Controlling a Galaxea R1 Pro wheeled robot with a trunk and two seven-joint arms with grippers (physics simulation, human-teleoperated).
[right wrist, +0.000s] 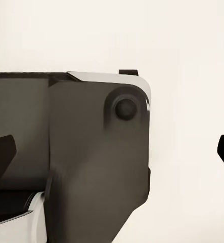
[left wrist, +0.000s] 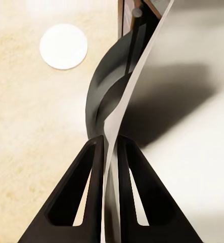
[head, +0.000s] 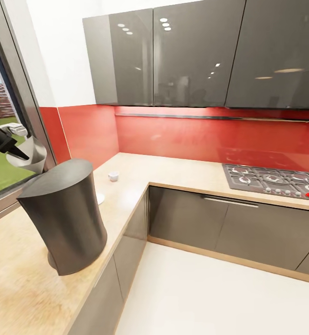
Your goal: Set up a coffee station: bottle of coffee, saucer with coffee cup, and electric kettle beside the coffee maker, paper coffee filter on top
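white: one paper coffee filter (left wrist: 123, 101), one saucer (left wrist: 63, 46), one coffee cup (head: 113, 176).

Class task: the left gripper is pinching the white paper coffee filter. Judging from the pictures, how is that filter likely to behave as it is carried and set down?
The paper coffee filter looks thin and curved between the left gripper's fingers, so it is probably floppy and very light. It could bend or crease under the pinch. Released on the coffee maker's flat top, it may slide or settle unevenly.

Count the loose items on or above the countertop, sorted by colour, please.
White: 3 (coffee cup, saucer, paper coffee filter)
Dark grey: 1 (coffee maker)
Total: 4
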